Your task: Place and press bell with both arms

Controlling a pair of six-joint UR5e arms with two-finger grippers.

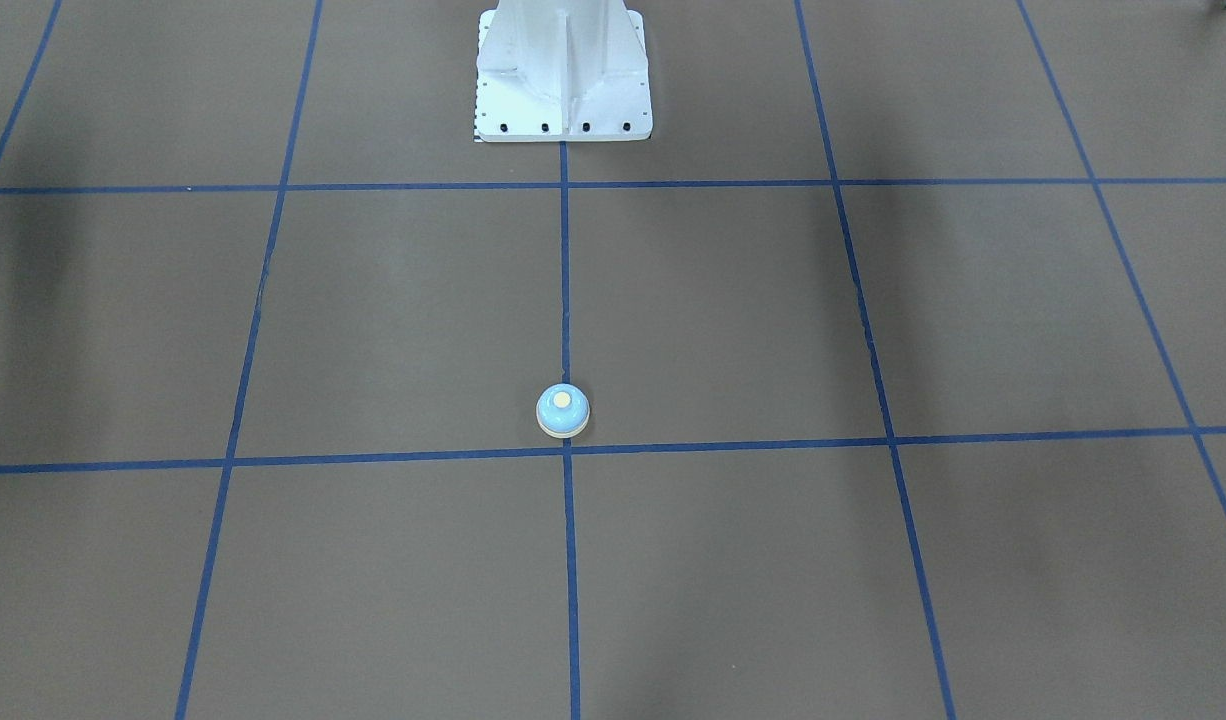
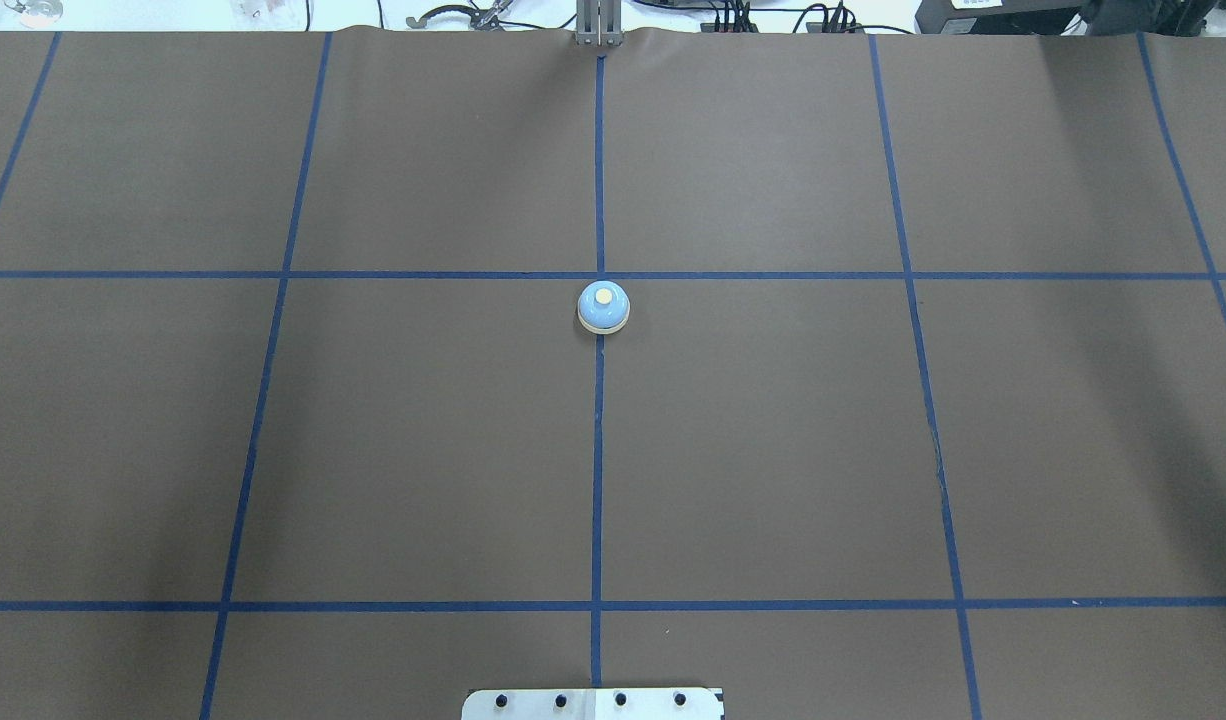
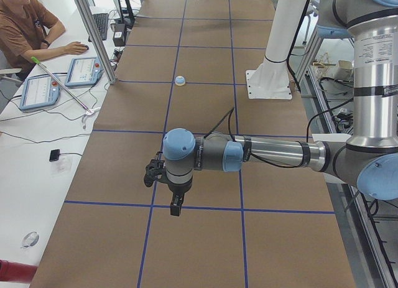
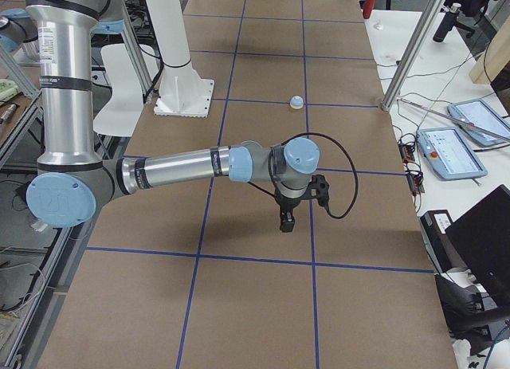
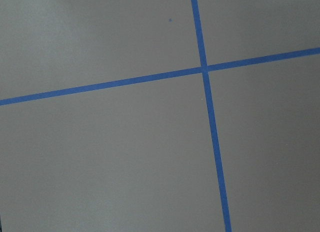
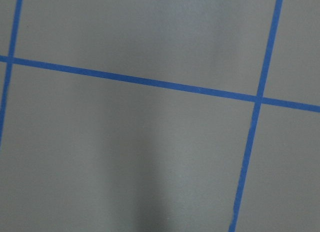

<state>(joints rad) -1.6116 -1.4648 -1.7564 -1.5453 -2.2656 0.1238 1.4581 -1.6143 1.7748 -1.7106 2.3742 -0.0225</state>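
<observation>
The light-blue bell (image 1: 563,410) with its cream button stands upright on the centre tape line of the brown table, alone and untouched. It also shows in the overhead view (image 2: 603,306) and both side views (image 3: 180,81) (image 4: 296,102). My left gripper (image 3: 176,208) hangs fingers-down over the table, far from the bell. My right gripper (image 4: 286,223) hangs the same way at the other end. Neither shows in the overhead or front views, so I cannot tell if they are open or shut. Both wrist views show only brown table and blue tape.
The white bolted pedestal (image 1: 563,80) stands at the robot's side of the table. An operator (image 3: 25,27) sits beyond the far edge with tablets (image 3: 37,92). Aluminium posts (image 3: 93,33) rise at that edge. Blue tape divides the table (image 2: 773,450) into squares.
</observation>
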